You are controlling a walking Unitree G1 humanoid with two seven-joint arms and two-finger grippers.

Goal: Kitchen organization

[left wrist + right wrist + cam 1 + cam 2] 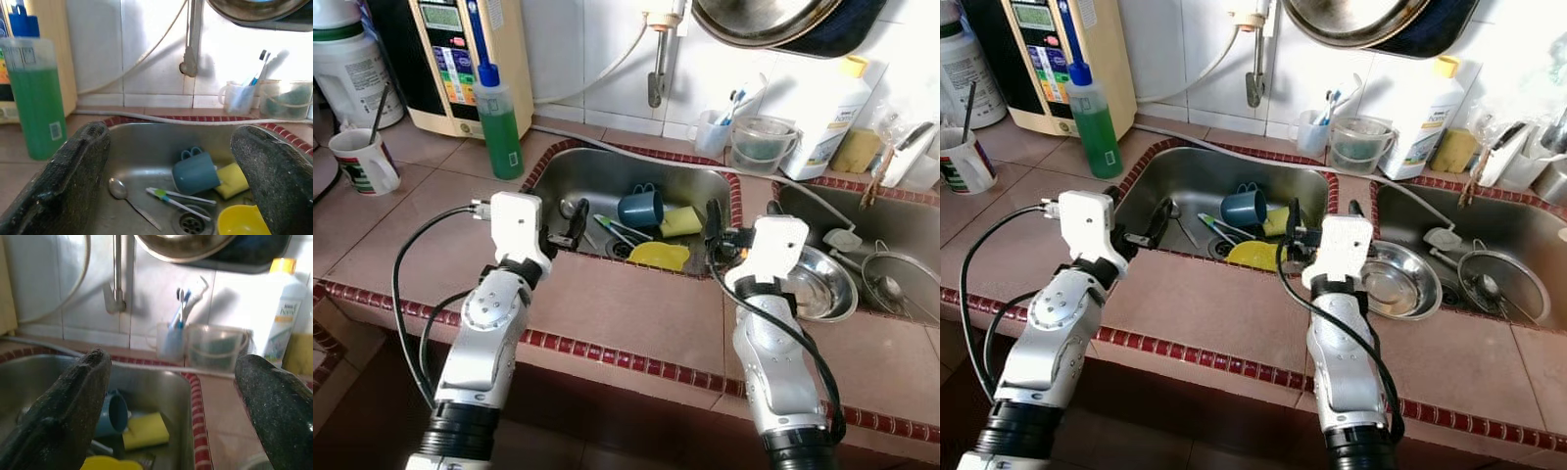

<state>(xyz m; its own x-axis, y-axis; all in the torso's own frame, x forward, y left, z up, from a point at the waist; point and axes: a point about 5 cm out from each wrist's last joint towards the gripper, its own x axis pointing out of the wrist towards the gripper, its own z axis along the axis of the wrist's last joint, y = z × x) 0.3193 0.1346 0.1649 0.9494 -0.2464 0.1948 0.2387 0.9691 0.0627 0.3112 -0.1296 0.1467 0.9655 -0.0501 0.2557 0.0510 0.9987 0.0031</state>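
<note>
A worktop of pinkish-tan tiles runs across the scene, edged along its near side with a strip of small dark red tiles. The same red trim frames two steel basins let into it: a sink in the middle and a second sink to the right. The far wall is glossy white tile, brightly lit and washed out toward the right. Below the near edge everything falls into dark shadow.

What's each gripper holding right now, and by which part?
Nothing. The left gripper and right gripper are both open, with no object between the fingers, at the near edge of the sink.
</note>
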